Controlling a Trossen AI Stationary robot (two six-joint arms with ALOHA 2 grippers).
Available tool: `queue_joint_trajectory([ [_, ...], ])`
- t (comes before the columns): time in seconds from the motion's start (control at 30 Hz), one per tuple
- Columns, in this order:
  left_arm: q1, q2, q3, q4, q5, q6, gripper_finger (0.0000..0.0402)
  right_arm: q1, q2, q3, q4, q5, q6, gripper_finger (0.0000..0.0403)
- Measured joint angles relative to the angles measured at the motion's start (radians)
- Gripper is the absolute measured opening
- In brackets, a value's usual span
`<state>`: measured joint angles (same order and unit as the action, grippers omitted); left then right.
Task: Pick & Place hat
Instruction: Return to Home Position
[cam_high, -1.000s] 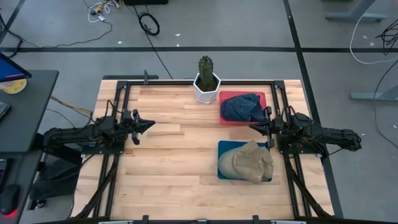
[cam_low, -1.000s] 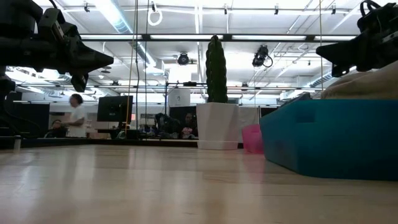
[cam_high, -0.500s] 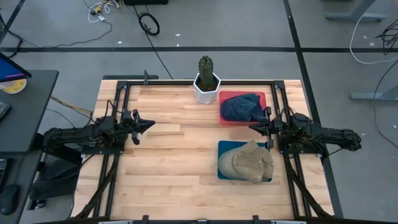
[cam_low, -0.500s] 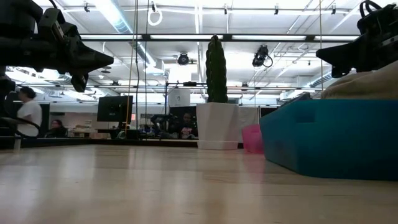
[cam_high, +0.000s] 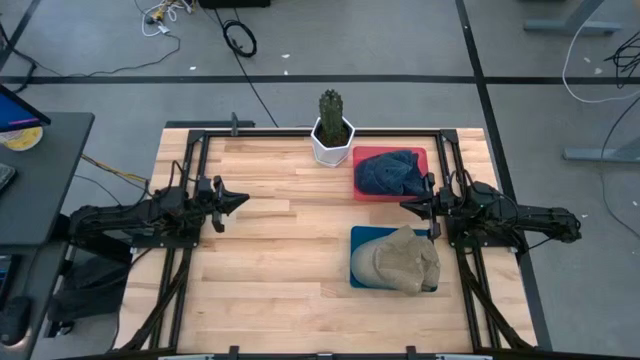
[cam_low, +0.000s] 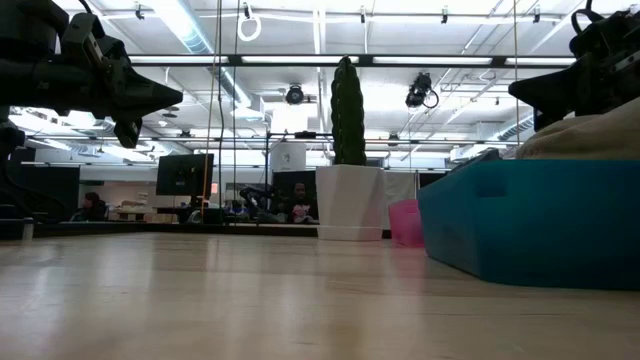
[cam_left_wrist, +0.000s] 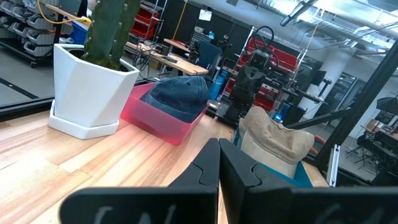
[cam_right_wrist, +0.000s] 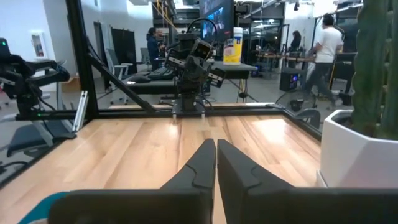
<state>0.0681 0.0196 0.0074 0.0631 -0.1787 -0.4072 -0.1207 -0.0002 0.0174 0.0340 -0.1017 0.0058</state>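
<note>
Hovering, both pressed together: left pincer (cam_high: 241, 200), right pincer (cam_high: 406, 206) (brown cap (cam_high: 405, 260) in blue bin (cam_high: 359, 238)).

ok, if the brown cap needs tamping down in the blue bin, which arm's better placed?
Right, most likely. The right gripper hangs just past the far edge of the blue bin, close to the brown cap. The left gripper waits across the table. Both have fingers shut.

Two matte-black jointed arms (cam_high: 120, 220); end effectors (cam_high: 240, 200) seemingly wedge-shaped.
</note>
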Motion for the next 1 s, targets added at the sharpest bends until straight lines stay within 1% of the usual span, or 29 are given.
queue_joint_trajectory([
  [0.2, 0.0, 0.0, 0.0, 0.0, 0.0, 0.0, 0.0003, 0.0, 0.0, 0.0, 0.0, 0.0, 0.013, 0.0029],
  [1.0, 0.0, 0.0, 0.0, 0.0, 0.0, 0.0, 0.0003, 0.0, 0.0, 0.0, 0.002, 0.0, 0.012, 0.0027],
])
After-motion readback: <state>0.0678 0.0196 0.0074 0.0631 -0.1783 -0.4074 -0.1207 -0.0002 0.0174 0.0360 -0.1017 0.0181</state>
